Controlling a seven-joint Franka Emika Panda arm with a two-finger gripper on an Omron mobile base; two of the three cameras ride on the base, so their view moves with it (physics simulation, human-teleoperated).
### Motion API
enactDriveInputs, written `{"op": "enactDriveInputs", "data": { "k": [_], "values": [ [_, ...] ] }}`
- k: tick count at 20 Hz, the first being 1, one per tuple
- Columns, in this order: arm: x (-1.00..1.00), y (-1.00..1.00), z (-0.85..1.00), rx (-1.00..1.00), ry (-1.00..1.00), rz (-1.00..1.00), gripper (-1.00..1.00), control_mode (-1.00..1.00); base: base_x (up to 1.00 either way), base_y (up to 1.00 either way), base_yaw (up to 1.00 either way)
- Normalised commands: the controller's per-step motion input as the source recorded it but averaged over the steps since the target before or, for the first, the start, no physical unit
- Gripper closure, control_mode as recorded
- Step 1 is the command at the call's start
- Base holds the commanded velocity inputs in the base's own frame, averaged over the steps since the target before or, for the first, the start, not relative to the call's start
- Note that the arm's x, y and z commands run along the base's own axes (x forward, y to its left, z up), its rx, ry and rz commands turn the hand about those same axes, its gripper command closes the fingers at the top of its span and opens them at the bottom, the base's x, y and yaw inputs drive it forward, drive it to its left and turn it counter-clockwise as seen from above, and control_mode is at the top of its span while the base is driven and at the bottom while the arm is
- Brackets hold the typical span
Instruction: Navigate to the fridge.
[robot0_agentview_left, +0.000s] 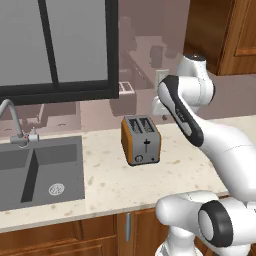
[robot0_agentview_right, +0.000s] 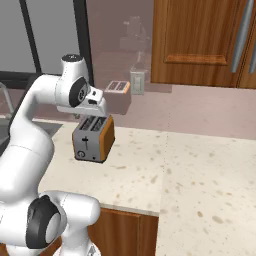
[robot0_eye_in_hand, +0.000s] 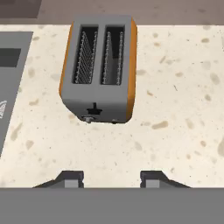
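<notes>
The fridge is out of view. My gripper hangs over the speckled counter with its two dark fingertips well apart and nothing between them, so it is open. The white hand sits near a toaster, and from the left it appears at the end of the folded arm.
A grey and orange two-slot toaster stands on the beige counter. To its left are a dark sink with a faucet, under a window. Wood cabinets with grey handles hang at the right.
</notes>
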Motion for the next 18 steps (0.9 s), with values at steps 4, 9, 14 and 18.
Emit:
{"op": "enactDriveInputs", "data": {
  "k": [4,9,14,18],
  "values": [
    [-0.60,-0.01,0.00,0.00,-0.06,0.00,-1.00,-1.00,0.00,0.00,0.00],
    [-1.00,0.00,0.00,0.00,-0.09,0.00,-1.00,-1.00,0.00,0.00,0.00],
    [-0.76,0.17,0.00,0.00,-0.01,0.00,-1.00,-1.00,0.00,0.00,0.00],
    [-0.33,0.13,0.00,0.00,0.00,0.00,-1.00,-1.00,0.00,0.00,0.00]
  ]
}}
